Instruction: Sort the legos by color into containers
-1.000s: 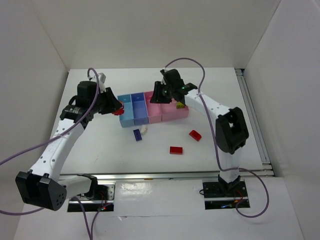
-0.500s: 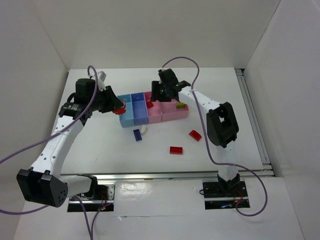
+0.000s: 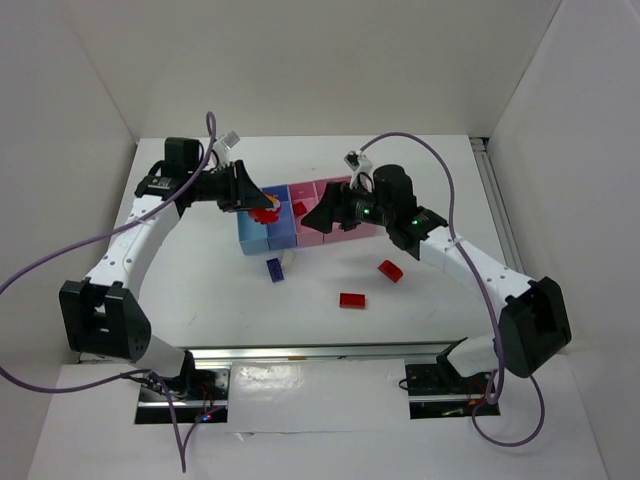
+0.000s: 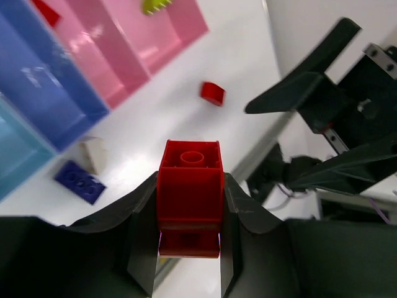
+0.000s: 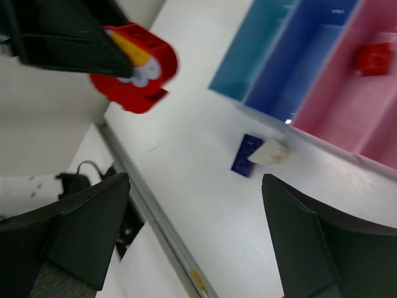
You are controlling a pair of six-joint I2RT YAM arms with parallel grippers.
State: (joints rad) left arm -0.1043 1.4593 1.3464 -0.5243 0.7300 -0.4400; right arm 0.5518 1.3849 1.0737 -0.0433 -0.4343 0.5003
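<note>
Four joined bins [image 3: 255, 245] make one row of glossy, straight-walled plastic: light blue, darker blue, a narrow pink and a wider pink. Seven small studded bricks show: four red, one dark blue, one whitish and one lime green. The left hand [image 3: 257, 207] hangs over the blue end of the row, its fingers closed partway on a red brick [image 4: 189, 198] whose hollow underside faces the wrist camera. A second red brick [image 3: 300, 208] lies inside the narrow pink bin, and the lime green brick [image 4: 156, 6] lies in the wider pink one. In front of the row's blue bins, the dark blue brick [image 3: 274, 269] and the whitish brick [image 3: 288, 258] lie just beside each other on the white surface [image 3: 450, 200]. A third red brick [image 3: 390, 270] and a fourth red brick [image 3: 351, 299] lie farther out from the row's pink end, apart, with bare surface around each. The right hand [image 5: 195, 186] hangs over the pink part of the row, fingers spread wide, holding nothing.
</note>
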